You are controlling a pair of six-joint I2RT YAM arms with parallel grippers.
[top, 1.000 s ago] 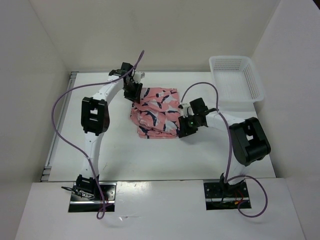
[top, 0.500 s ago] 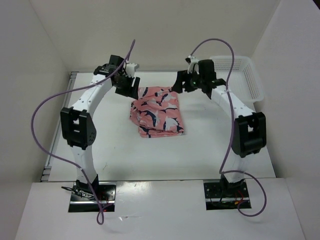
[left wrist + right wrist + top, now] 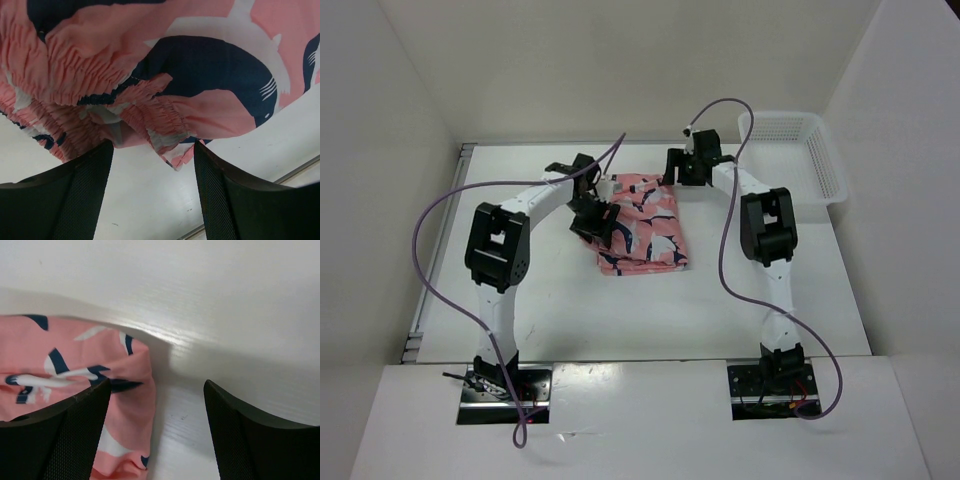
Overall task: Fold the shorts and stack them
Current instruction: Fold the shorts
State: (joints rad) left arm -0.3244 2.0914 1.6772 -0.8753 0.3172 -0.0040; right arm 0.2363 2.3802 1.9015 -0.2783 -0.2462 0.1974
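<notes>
Shorts (image 3: 642,228) lie folded. Left gripper (image 3: 152,147) agape at gathered waistband (image 3: 70,75), right gripper (image 3: 156,385) agape at far corner; both empty, probably lining up next fold.

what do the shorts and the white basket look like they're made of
The shorts look like soft, matte printed fabric, perhaps cotton or a blend: they drape in folds and the waistband puckers into fine gathers. The basket looks like rigid white plastic, judging by its straight rim and evenly perforated mesh walls.
</notes>
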